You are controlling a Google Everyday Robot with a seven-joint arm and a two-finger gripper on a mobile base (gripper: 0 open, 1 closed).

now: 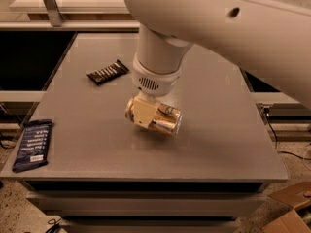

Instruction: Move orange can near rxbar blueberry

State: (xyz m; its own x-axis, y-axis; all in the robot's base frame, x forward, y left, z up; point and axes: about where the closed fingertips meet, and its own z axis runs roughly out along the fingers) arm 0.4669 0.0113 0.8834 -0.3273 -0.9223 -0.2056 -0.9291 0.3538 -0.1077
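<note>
A grey matte table (228, 149) lies beneath the gripper (148, 114). A brown cardboard box (289, 215) sits on speckled floor (10, 208), right of it.
</note>
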